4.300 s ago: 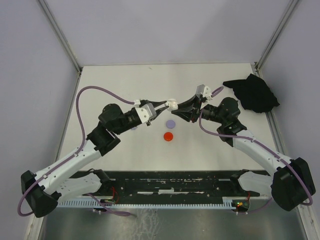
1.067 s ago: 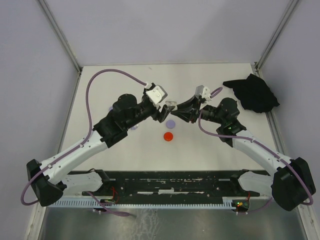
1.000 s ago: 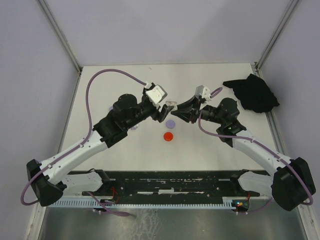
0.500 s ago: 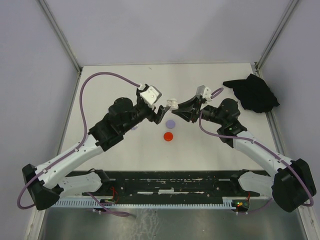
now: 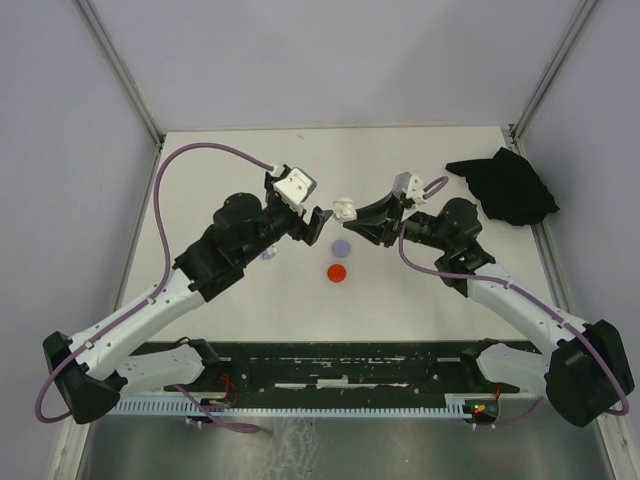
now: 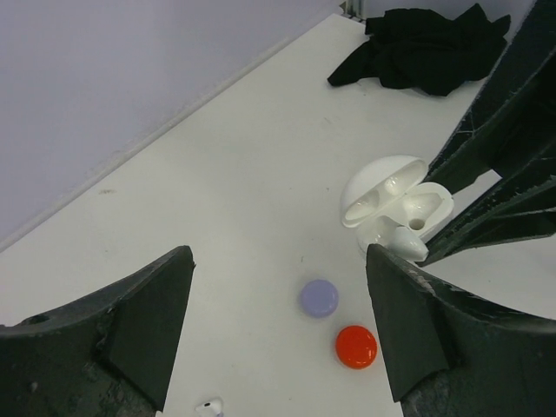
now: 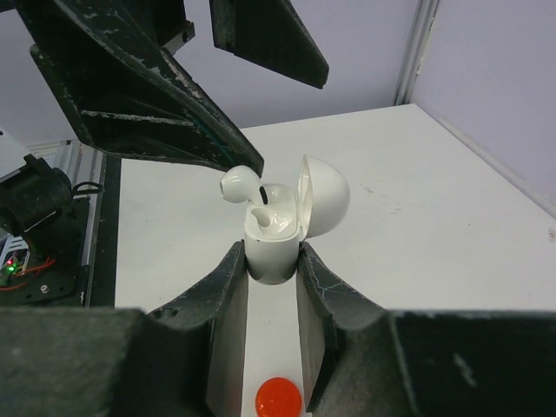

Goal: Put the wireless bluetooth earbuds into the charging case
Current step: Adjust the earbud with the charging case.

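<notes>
White table (image 5: 250, 160), lilac walls (image 5: 300, 60).
Right gripper (image 7: 270, 250) clamps one open case (image 7: 276, 234) holding one earbud (image 7: 265, 215); left gripper (image 6: 278, 261) gapes empty; one lilac disc (image 6: 319, 298), one red disc (image 6: 356, 347), one cloth (image 5: 505, 185).

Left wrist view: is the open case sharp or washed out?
Left wrist view: the charging case is sharp but pale against the white table; the left claw's fingers are dark. Right wrist view: case crisp, the right claw's near fingers blurred.
</notes>
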### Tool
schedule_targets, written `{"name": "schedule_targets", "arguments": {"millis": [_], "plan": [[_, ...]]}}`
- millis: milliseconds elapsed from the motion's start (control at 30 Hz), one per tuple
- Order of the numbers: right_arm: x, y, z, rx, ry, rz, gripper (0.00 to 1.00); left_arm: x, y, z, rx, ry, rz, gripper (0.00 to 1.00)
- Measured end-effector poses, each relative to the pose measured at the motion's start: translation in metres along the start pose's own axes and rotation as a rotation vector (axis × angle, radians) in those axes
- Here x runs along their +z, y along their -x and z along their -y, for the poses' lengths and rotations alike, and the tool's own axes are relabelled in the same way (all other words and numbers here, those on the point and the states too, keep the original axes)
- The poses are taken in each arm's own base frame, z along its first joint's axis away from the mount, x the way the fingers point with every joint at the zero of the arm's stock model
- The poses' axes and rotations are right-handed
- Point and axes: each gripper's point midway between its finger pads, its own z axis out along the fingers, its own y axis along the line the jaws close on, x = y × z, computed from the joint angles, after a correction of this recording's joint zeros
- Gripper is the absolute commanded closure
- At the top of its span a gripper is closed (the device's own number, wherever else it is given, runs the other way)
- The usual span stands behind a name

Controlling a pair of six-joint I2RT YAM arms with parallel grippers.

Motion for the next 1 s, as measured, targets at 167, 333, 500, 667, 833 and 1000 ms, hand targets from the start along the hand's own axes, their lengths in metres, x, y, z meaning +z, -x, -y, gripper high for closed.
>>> {"name": "schedule_targets", "arguments": {"millis": [167, 333, 500, 667, 833, 1000], "plan": [[0.0, 0.0, 0.0, 0.0, 0.0, 0.0, 0.98, -0.006, 0.002, 0.012, -0.035, -0.067, -0.001, 0.12], [0.0, 0.0, 0.0, 0.001, -0.002, 0.0, 0.98, -0.012, 0.013, 0.017, -0.097, -0.094, 0.012, 0.12], [0.0, 0.0, 0.0, 0.001, -0.004, 0.0, 0.98, -0.015, 0.023, 0.02, -0.163, -0.103, 0.027, 0.12], [0.0, 0.0, 0.0, 0.004, -0.004, 0.0, 0.98, -0.007, 0.025, 0.025, -0.204, -0.121, 0.016, 0.12], [0.0, 0.0, 0.0, 0.004, -0.004, 0.0, 0.98, 0.003, 0.008, 0.027, -0.215, -0.111, -0.043, 0.12], [0.0, 0.0, 0.0, 0.004, -0.004, 0.0, 0.98, 0.002, 0.002, 0.02, -0.212, -0.068, -0.065, 0.12]]}}
